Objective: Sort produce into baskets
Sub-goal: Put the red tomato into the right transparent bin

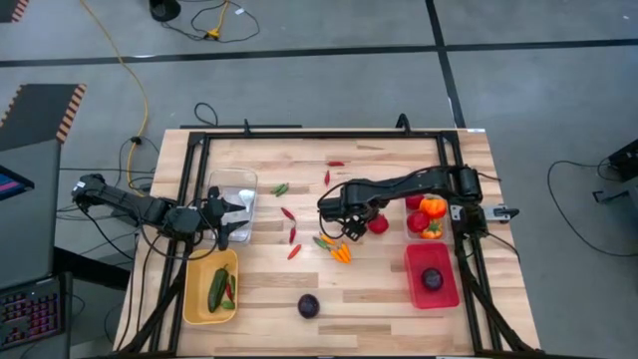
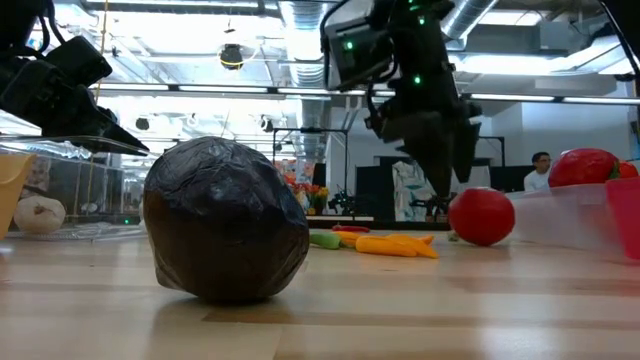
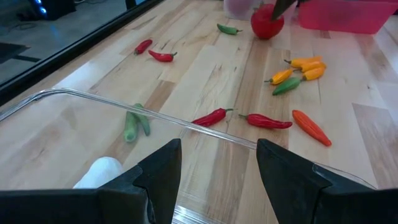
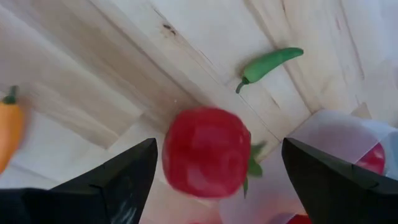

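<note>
a: where's the right gripper [image 1: 365, 221]?

b: over the middle of the table, fingers spread wide, with a red tomato [image 4: 206, 152] between them in the wrist view. nothing is gripped; the tomato lies on the wood just beside a clear bin [image 1: 413, 202] holding an orange pepper [image 1: 433, 206] and another tomato [image 1: 416, 221].

a: what crowds it?

b: a cluster of orange chillies [image 1: 342, 253] and a green chilli [image 1: 322, 241] just on the near side of it, and a stray green chilli [image 4: 269, 64] beyond the tomato. red chillies [image 1: 292, 235] are strung across the middle of the table. the red bin [image 1: 430, 296] sits near the right edge with a dark purple round [image 1: 432, 279] inside.

a: and the left gripper [image 1: 227, 216]?

b: fingers apart, empty, hanging over the rim of a second clear bin [image 1: 239, 180] with a white garlic [image 3: 99, 172] in it. two green chillies [image 3: 135, 122] lie just past that rim.

a: anything else?

b: the yellow bin [image 1: 195, 309] holds a green vegetable [image 1: 216, 289] and a red chilli. another dark purple round [image 1: 309, 306] sits alone at the front, filling much of the low view.
</note>
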